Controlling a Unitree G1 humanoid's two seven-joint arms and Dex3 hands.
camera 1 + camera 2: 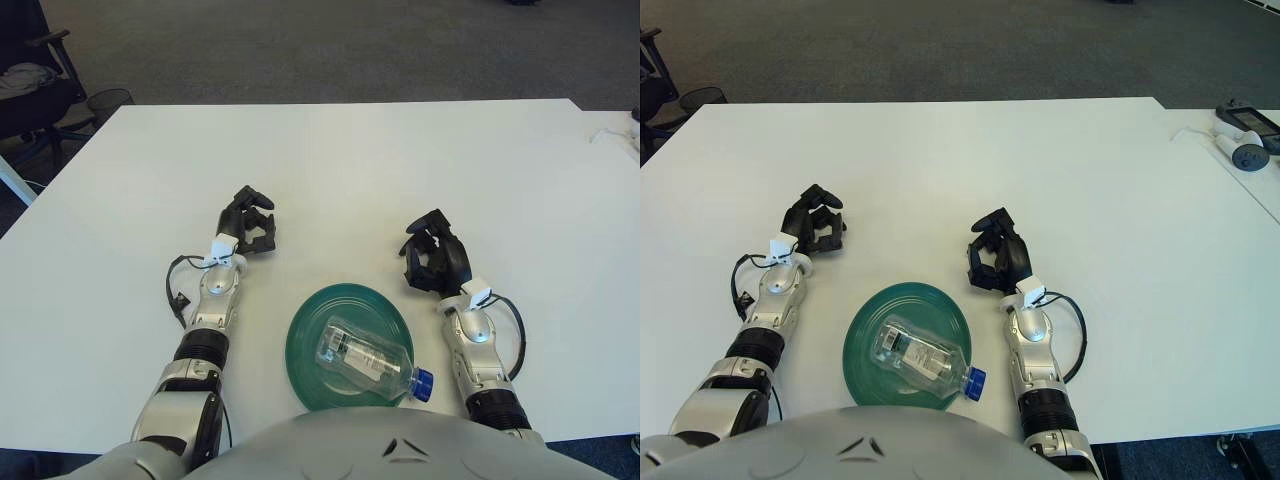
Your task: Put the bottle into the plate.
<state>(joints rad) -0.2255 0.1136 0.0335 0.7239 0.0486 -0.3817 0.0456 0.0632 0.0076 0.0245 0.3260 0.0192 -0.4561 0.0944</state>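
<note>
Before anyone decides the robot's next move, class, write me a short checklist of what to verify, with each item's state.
1. Bottle lies on its side in the plate: ok.
2. Bottle fully inside the rim: not ok, its blue cap overhangs the near right edge.
3. Left hand holds nothing: ok, fingers curled, up-left of the plate.
4. Right hand holds nothing: ok, fingers curled, up-right of the plate.
5. Bottle contents: cannot tell.
</note>
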